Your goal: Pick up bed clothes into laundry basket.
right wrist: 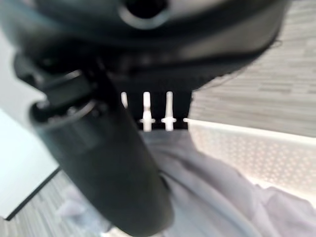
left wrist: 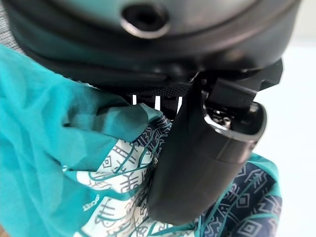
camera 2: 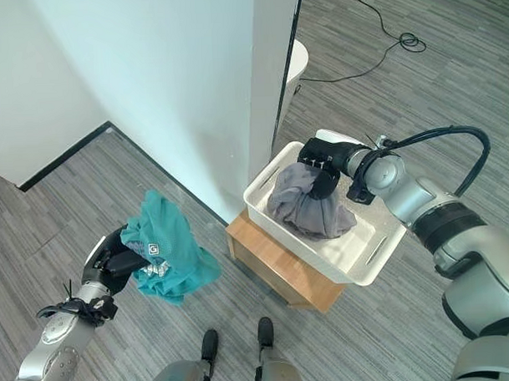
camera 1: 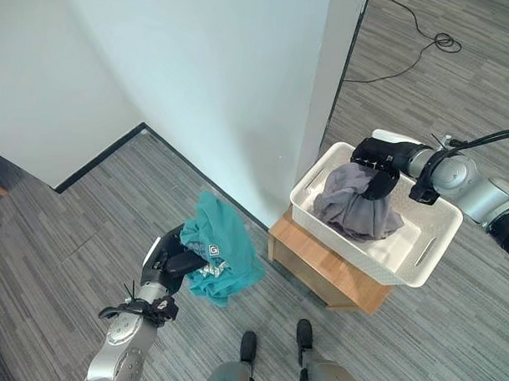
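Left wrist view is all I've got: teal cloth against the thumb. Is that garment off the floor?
Observer: Yes. The teal patterned cloth garment hangs clear of the grey wood-look floor, gripped in the left hand.
Operator: And the basket?
Observer: The white perforated plastic laundry basket sits on a low wooden stand on the robot's right, apart from the teal garment.
Operator: Anything in it?
Observer: A grey crumpled cloth garment lies inside, bunched up above the rim.
Operator: Right hand?
Observer: The right hand is over the basket, its fingers curled on the grey garment.
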Controlling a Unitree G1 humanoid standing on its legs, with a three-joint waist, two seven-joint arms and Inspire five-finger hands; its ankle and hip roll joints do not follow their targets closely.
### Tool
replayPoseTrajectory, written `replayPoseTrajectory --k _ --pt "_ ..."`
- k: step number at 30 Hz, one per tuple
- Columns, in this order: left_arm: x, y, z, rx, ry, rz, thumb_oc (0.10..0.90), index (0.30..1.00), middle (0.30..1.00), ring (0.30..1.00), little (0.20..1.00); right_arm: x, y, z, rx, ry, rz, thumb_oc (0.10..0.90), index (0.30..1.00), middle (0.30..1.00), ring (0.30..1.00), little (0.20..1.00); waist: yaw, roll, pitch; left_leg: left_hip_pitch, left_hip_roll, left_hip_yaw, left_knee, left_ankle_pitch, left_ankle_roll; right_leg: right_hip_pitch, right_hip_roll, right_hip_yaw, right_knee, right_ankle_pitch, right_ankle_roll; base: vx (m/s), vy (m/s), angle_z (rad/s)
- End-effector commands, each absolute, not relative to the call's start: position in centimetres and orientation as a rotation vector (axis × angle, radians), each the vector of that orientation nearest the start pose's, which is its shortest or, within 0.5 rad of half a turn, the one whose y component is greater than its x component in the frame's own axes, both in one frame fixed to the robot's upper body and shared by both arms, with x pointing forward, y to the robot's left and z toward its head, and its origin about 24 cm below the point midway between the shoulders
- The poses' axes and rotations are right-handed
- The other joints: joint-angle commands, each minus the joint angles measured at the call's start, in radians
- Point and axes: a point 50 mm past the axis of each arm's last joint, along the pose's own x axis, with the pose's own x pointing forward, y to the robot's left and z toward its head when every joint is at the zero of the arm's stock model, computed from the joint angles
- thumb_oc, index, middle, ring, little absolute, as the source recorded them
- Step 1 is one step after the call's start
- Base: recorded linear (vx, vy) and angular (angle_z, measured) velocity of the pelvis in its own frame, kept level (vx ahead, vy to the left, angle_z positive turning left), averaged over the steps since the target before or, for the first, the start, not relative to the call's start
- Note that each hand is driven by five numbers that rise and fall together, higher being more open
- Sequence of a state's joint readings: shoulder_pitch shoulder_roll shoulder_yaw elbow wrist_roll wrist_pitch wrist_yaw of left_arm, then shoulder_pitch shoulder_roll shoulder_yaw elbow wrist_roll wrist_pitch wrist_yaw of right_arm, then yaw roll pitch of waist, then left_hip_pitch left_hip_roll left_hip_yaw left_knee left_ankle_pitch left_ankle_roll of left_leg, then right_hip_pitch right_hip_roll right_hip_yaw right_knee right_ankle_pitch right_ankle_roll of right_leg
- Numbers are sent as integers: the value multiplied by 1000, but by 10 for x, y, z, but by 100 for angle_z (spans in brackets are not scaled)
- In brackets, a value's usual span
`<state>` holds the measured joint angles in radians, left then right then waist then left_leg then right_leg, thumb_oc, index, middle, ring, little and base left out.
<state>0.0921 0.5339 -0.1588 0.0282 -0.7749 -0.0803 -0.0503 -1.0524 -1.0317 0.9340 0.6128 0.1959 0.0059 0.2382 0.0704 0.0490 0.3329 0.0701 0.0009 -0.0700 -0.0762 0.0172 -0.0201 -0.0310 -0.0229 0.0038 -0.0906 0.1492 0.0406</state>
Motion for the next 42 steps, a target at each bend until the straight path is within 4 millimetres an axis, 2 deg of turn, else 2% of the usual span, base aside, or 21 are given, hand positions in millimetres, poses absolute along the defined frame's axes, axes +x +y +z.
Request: replayPoseTrajectory --k 1,2,3,5,12,18,20,22,23,25,26,28,29,30,31,35,36,37,38,40,42 --pt "243 202 82 -217 -117 -255 400 300 300 300 300 374 -263 248 -1233 -12 186 400 300 300 300 300 14 -37 -56 -88 13 -25 24 13 -28 -20 -87 -31 149 -193 88 0 0 0" --pt "243 202 82 -218 -117 -255 400 300 300 300 300 374 -266 249 -1240 -2 176 400 300 300 300 300 14 -36 -56 -88 13 -25 24 13 -28 -21 -87 -30 150 -193 88 0 0 0" --pt "244 202 83 -216 -117 -258 400 300 300 300 300 375 -270 250 -1261 30 162 800 900 900 900 900 13 -37 -56 -87 13 -23 22 13 -28 -20 -87 -28 148 -192 88 0 0 0" --pt "244 202 83 -218 -117 -256 400 300 300 300 300 376 -269 252 -1263 31 164 800 900 900 900 900 12 -37 -55 -86 14 -22 21 13 -28 -20 -87 -28 148 -192 88 0 0 0" --pt "246 203 86 -209 -128 -266 400 300 300 300 300 372 -259 283 -1259 -34 193 800 900 900 900 900 2 -49 -68 -75 18 -11 12 13 -31 -14 -86 -22 137 -189 89 0 0 0" --pt "249 206 95 -187 -161 -280 400 300 300 300 300 353 -259 307 -1272 -87 232 800 900 900 900 900 -12 -63 -89 -60 19 -12 5 11 -36 7 -89 -27 130 -193 91 0 -2 1" --pt "255 206 104 -163 -192 -294 400 300 300 300 300 348 -254 314 -1263 -123 254 800 900 900 900 900 -17 -65 -98 -53 20 -11 3 11 -39 17 -90 -30 126 -195 92 0 0 0" --pt "264 208 130 -106 -286 -320 400 300 300 300 300 340 -247 321 -1213 -223 259 800 900 900 900 900 -29 -60 -117 -40 20 -7 0 9 -42 34 -91 -32 119 -197 93 0 0 0" --pt "264 208 131 -104 -285 -321 400 300 300 300 300 340 -247 320 -1211 -222 257 800 900 900 900 900 -28 -62 -117 -40 20 -8 0 9 -42 35 -91 -32 118 -197 94 0 0 0" --pt "269 209 149 -76 -354 -322 400 300 300 300 300 333 -243 322 -1196 -311 232 800 900 900 900 900 -38 -52 -128 -31 20 -3 -1 5 -42 43 -92 -32 117 -199 95 0 0 0" --pt "270 211 157 -73 -387 -307 400 300 300 300 300 330 -236 320 -1180 -354 251 800 900 900 900 900 -47 -41 -133 -28 19 -1 -2 3 -41 47 -92 -30 116 -200 95 40 -8 2" --pt "276 204 180 -89 -477 -329 400 300 300 300 300 315 -226 294 -922 -494 276 800 900 900 900 900 -69 -21 -157 -21 19 0 0 2 -38 56 -93 -30 115 -202 93 11 -6 3" --pt "279 200 187 -90 -499 -343 400 300 300 300 300 307 -231 282 -812 -518 257 800 900 900 900 900 -65 -22 -166 -16 17 0 1 -2 -36 63 -94 -32 114 -206 93 -1 -15 3" --pt "282 196 197 -93 -532 -354 400 300 300 300 300 305 -231 270 -698 -534 243 800 900 900 900 900 -78 -9 -172 -13 16 2 1 -4 -34 66 -94 -34 114 -209 93 20 -13 3" --pt "282 194 197 -90 -529 -362 400 300 300 300 300 303 -234 268 -694 -530 234 800 900 900 900 900 -70 -15 -172 -12 16 1 1 -5 -34 68 -95 -34 114 -209 93 0 0 0" --pt "293 181 246 -65 -709 -371 400 300 300 300 300 276 -234 212 -281 -547 172 800 900 900 900 900 -116 9 -208 2 15 3 3 -15 -29 83 -96 -34 122 -227 91 16 -19 6" --pt "293 180 246 -64 -708 -376 400 300 300 300 300 275 -235 211 -279 -545 168 800 900 900 900 900 -113 6 -209 3 14 2 4 -16 -29 84 -96 -34 122 -228 91 0 0 0" --pt "303 177 258 -86 -743 -349 400 300 300 300 300 268 -228 193 -148 -540 169 800 900 900 900 900 -140 13 -222 10 13 8 2 -20 -26 84 -97 -24 129 -229 92 11 14 -9" --pt "303 176 258 -85 -743 -351 400 300 300 300 300 267 -228 193 -147 -539 166 800 900 900 900 900 -138 11 -222 11 12 8 3 -20 -26 85 -97 -25 129 -230 92 13 28 -3" --pt "316 168 280 -97 -790 -334 400 300 300 300 300 259 -219 186 -127 -548 171 800 900 900 900 900 -180 17 -240 20 13 22 -1 -25 -25 81 -95 -7 132 -227 95 19 24 -5" --pt "317 163 284 -106 -800 -347 400 300 300 300 300 256 -219 185 -107 -554 167 800 900 900 900 900 -186 16 -245 21 13 27 -1 -27 -25 79 -94 -1 131 -226 97 14 14 -12"
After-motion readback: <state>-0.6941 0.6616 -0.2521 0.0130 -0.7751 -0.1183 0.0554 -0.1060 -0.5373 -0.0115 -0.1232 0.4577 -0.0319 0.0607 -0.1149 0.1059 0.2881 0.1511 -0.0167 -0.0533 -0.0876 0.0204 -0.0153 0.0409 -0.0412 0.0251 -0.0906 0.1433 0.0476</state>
